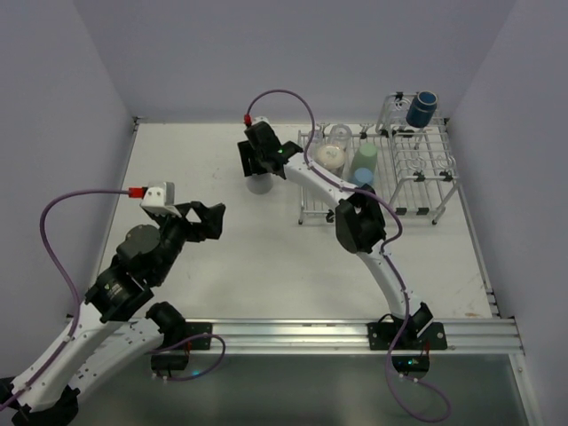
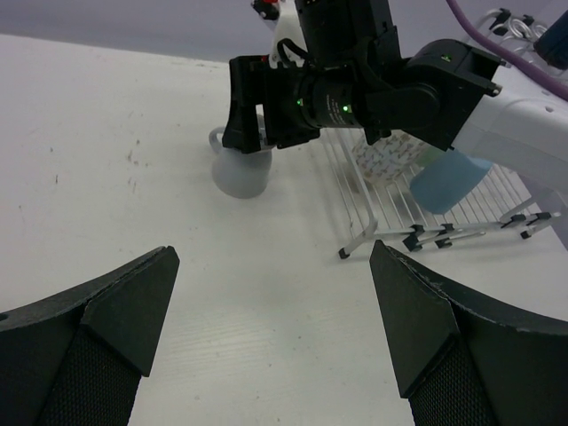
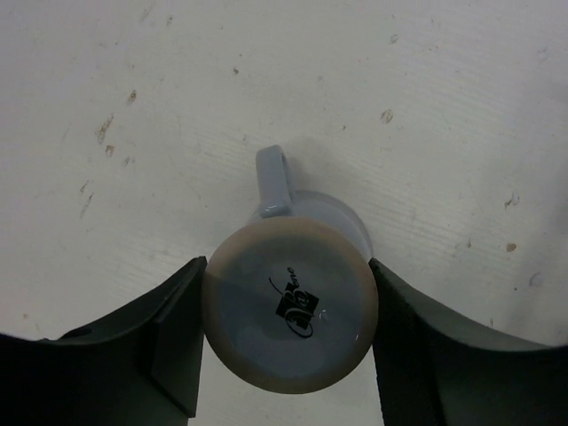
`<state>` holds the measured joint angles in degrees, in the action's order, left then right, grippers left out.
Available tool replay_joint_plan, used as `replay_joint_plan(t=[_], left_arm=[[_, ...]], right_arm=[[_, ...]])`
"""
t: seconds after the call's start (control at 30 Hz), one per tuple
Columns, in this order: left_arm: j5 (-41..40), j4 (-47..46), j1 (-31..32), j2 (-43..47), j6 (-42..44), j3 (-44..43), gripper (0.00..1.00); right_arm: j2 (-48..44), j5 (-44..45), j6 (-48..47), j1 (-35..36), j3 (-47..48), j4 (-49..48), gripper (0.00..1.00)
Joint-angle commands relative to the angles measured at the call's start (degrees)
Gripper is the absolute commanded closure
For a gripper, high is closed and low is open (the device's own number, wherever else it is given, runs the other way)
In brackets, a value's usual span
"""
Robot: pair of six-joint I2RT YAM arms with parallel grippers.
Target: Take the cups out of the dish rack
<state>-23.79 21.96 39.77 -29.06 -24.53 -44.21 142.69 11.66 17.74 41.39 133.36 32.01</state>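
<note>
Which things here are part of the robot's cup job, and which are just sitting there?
Part of the job:
- dish rack
- white mug, upside down in the right claw
- navy mug
- green cup
- blue cup
- clear glass
- speckled cup

Just there:
- purple cable
- table

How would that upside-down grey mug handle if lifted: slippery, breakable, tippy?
The grey mug looks like glazed ceramic, so probably stiff, heavyish and breakable. Its smooth round wall may slip in the right gripper. Resting rim-down on the table, it seems unlikely to tip.
</note>
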Motion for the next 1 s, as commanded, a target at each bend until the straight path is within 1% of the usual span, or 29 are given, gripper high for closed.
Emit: replay_joint_plan(t=[0.0,0.03,0.07,0.1,0.13,0.2,0.27,0.3,0.33,0.4,0.43,0.47,0.5,0.53,0.6,0.63,0.7,0.73,0.77,0.8,0.83,0.87,0.97], left_arm=[[0.9,-1.4,-0.3,0.0,-2.7,1.2,0.00],[1.2,-2.0,-0.2,-0.2,-3.0,1.7,0.00],[1.7,-2.4,-0.3,-0.3,-3.5,1.9,0.00],[2.1,-2.8,-0.2,-0.7,-3.7,2.2,0.00],[2.3,-3.7,-0.3,-1.3,-3.7,2.5,0.00],[3.6,-4.3,-0.2,-3.0,-4.3,2.6,0.00],[5.2,-5.6,-0.3,-4.3,-4.6,2.1,0.00],[5.6,-6.2,-0.2,-5.4,-4.6,1.8,0.00],[6.2,-7.4,-0.3,-5.9,-4.8,1.4,0.00],[6.9,-8.2,-0.2,-7.6,-5.0,-0.4,0.01],[7.6,-9.3,-0.3,-8.1,-5.2,-1.0,0.01],[8.1,-10.1,-0.3,-9.0,-5.9,-1.5,0.03],[8.7,-10.8,-0.2,-9.3,-6.1,-2.1,0.03],[10.0,-12.6,-0.3,-9.5,-6.5,-2.4,0.04],[11.7,-14.3,-0.2,-10.4,-7.2,-3.6,0.08],[13.1,-15.6,-0.2,-10.8,-7.9,-4.1,0.09],[14.1,-16.5,-0.2,-12.2,-8.4,-5.5,0.13],[15.6,-17.3,-0.2,-12.7,-8.6,-7.1,0.15],[16.4,-17.6,-0.2,-14.1,-8.7,-7.9,0.18],[17.3,-17.9,-0.3,-14.7,-8.9,-8.8,0.19],[18.9,-18.3,-0.2,-15.3,-9.2,-10.4,0.20],[19.6,-18.3,-0.2,-16.7,-9.5,-11.1,0.21],[21.8,-17.7,-0.2,-18.4,-10.0,-13.4,0.21]], right_arm=[[-1.4,1.3,-0.7,0.6,0.3,-2.2,0.56],[-2.1,1.3,0.3,0.6,-1.7,-3.5,0.62],[-3.5,0.4,0.8,0.5,-3.3,-4.8,0.73],[-6.6,-0.2,1.5,0.6,-4.8,-6.1,0.76],[-8.6,-1.1,2.9,0.5,-8.2,-9.5,0.78],[-14.2,-3.0,4.1,0.4,-10.7,-12.7,0.78],[-17.8,-3.7,6.0,0.4,-13.4,-15.8,0.79],[-22.0,-5.1,7.7,0.2,-14.6,-18.8,0.79],[-24.4,-5.9,8.6,0.1,-18.9,-20.8,0.79],[-29.5,-8.9,11.5,0.0,-24.0,-25.0,0.79],[-34.8,-9.8,12.5,0.0,-29.6,-29.1,0.79],[-37.6,-10.7,13.5,-0.1,-32.9,-31.4,0.79],[-40.3,-11.7,15.6,-0.3,-35.8,-36.0,0.79],[-45.3,-13.1,16.4,-0.4,-41.5,-37.8,0.79],[-50.0,-14.5,18.6,-1.4,-46.8,-40.7,0.78],[-54.8,-16.5,19.6,-1.9,-52.3,-43.8,0.78],[-59.3,-19.0,22.8,-4.0,-57.6,-48.4,0.78],[-61.3,-21.8,23.9,-4.8,-61.9,-49.6,0.78],[-64.9,-23.4,25.1,-5.6,-63.8,-50.8,0.78],[-66.5,-25.0,27.5,-7.1,-65.6,-53.3,0.78],[-68.0,-27.7,28.6,-7.8,-68.7,-54.1,0.77],[-70.4,-29.0,29.5,-8.3,-70.1,-55.2,0.77],[-73.5,-32.9,32.9,-10.2,-74.6,-58.9,0.77]])
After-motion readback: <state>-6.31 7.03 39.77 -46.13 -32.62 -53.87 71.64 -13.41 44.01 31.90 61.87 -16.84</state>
